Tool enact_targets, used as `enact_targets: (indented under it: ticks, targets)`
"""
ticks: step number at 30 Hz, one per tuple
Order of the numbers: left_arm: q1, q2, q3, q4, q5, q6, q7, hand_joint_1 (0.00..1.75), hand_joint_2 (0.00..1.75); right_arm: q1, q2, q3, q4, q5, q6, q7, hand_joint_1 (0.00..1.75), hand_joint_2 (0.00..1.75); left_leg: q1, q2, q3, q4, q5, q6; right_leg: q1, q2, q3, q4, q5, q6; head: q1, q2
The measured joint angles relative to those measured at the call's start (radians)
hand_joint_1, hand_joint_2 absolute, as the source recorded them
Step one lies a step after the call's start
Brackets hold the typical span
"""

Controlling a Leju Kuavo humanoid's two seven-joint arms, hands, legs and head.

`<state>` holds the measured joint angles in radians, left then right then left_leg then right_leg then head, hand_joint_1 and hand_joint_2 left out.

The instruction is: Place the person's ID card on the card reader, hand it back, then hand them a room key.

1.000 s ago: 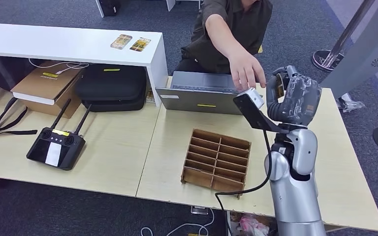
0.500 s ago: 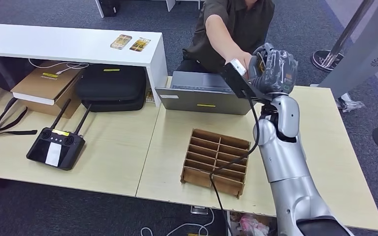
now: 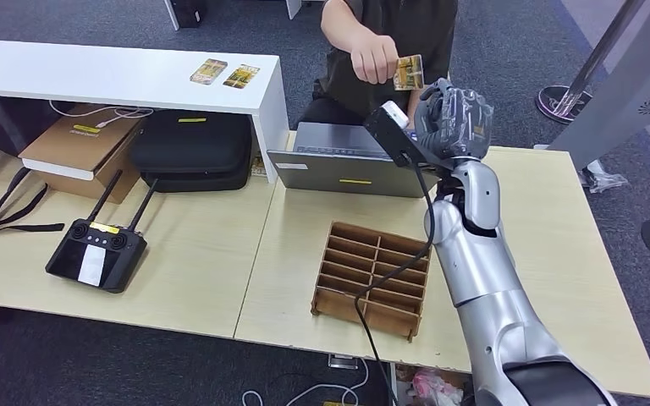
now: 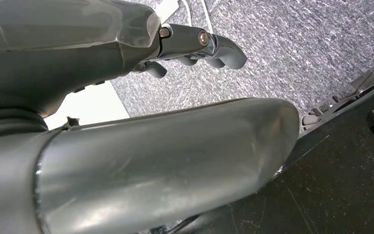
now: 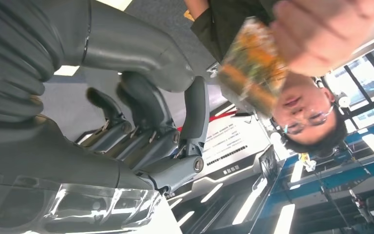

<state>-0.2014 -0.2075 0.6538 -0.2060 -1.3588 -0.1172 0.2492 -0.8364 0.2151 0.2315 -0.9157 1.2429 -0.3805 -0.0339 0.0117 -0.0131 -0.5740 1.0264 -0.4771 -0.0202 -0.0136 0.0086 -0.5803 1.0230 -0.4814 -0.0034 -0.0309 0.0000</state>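
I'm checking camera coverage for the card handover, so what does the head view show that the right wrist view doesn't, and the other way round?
Head view: the wooden desk, the slotted wooden organizer, the laptop, the black controller and two cards on the white shelf. Right wrist view: the ceiling lights behind the person. Both: the right hand raised with fingers apart, holding nothing, and the person's hand holding the card just beyond it.

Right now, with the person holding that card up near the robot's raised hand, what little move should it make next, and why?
Probably draw the right hand back toward the desk. The person's hand already holds the card clear of the robot's fingers, which are spread and hold nothing. Which card this is I cannot tell, so what follows is uncertain.
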Motion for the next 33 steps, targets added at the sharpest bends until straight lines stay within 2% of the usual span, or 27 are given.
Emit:
enact_targets:
  ticks: [1, 9, 15, 18, 25, 30, 33]
  targets:
    - [0.0, 0.0, 0.0, 0.0, 0.002, 0.0, 0.0, 0.0, 0.0, 0.0, 0.001, 0.0, 0.003, -0.007, -0.002, -0.003, 0.0, 1.75, 0.0, 0.0, 0.0, 0.0, 0.0, 0.0, 0.0, 0.0, 0.0, 0.0, 0.0, 0.0, 0.0, 0.0]
    - [0.001, 0.0, 0.0, 0.0, 0.008, 0.012, 0.001, 0.0, 0.0, 0.016, 0.004, -0.005, -0.012, -0.063, -0.022, -0.029, 0.0, 1.75, 0.0, 0.0, 0.0, 0.0, 0.0, 0.0, 0.0, 0.0, 0.0, 0.0, 0.0, 0.0, 0.0, 0.0]
    - [0.003, 0.001, 0.0, 0.0, 0.008, 0.018, 0.002, 0.0, 0.0, 0.106, -0.002, -0.008, -0.139, -0.067, -0.046, -0.042, 0.0, 1.75, 0.0, 0.0, 0.0, 0.0, 0.0, 0.0, 0.0, 0.0, -0.001, 0.0, 0.0, 0.0, 0.0, 0.0]
    - [0.007, 0.001, 0.0, 0.0, 0.013, 0.021, 0.002, 0.0, 0.0, 0.204, -0.009, -0.008, -0.273, -0.062, -0.077, -0.051, 0.0, 1.75, 0.0, -0.001, 0.0, 0.0, 0.0, 0.0, 0.0, -0.001, -0.001, -0.001, 0.0, 0.0, 0.0, 0.0]
    - [0.03, 0.008, 0.003, 0.0, 0.053, 0.053, -0.002, 0.0, 0.0, 0.504, -0.036, -0.006, -0.625, -0.062, -0.161, -0.041, 0.0, 1.75, 0.0, -0.001, -0.001, 0.0, -0.002, 0.0, 0.0, -0.001, -0.002, -0.001, -0.001, 0.0, 0.001, 0.0]
    - [0.048, 0.015, 0.024, 0.0, 0.105, 0.081, -0.021, 0.0, 0.0, 0.689, -0.057, -0.017, -0.787, -0.173, -0.238, -0.027, 0.0, 1.75, 0.0, -0.001, -0.002, 0.0, -0.002, 0.0, 0.0, -0.001, -0.002, -0.001, -0.001, 0.0, 0.001, 0.0]
    - [0.06, 0.018, 0.041, 0.0, 0.116, 0.09, -0.029, 0.0, 0.0, 0.795, -0.058, -0.045, -0.869, -0.263, -0.293, -0.073, 0.0, 1.75, 0.0, -0.001, -0.002, 0.0, -0.002, 0.0, 0.0, -0.002, -0.002, -0.001, -0.002, 0.0, 0.001, 0.0]
